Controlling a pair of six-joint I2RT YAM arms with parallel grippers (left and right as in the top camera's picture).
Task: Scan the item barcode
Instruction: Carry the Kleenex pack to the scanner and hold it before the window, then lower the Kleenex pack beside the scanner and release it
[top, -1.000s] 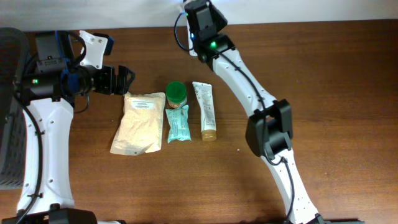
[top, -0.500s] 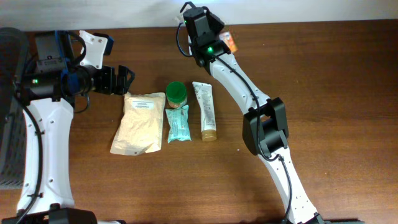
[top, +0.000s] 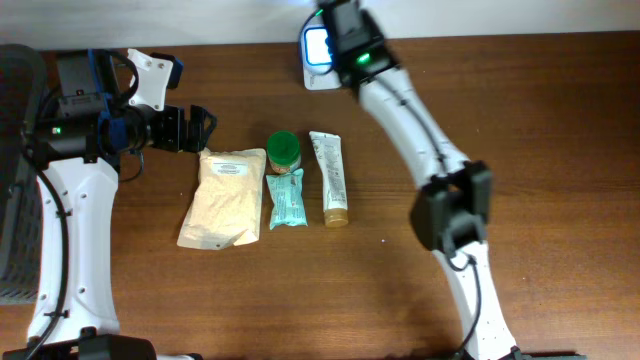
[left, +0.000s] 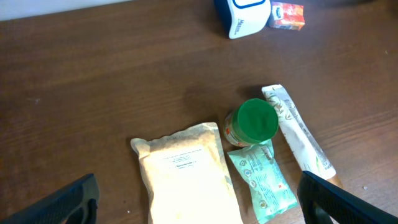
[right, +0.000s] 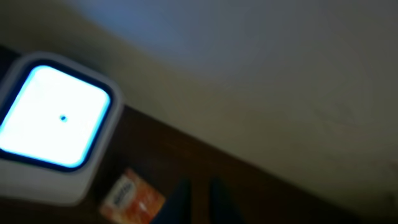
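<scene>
Scanner (top: 316, 48), white with a lit blue-white window, stands at the far edge of the table (top: 540, 150), and the right arm reaches over it. The item in play seems to be the orange packet (left: 287, 14). In the left wrist view it lies on the table just beside the scanner, while the overhead view hides it under the arm. The right fingers (right: 180, 202) show only as dark blurs next to the packet. They are almost closed, and nothing is visibly gripped.

The left fingers (left: 71, 202) are spread wide and empty, hovering near the beige pouch (top: 225, 195). The green-lidded jar (top: 283, 150), teal packet (top: 286, 198) and tube (top: 330, 178) lie in a row beside the pouch.

To scan well, the packet probably needs pinching by its edges so the barcode stays uncovered. It should then be held flat and square to the lit window, close and steady. The arm should keep clear of the scanner so it does not nudge it.
</scene>
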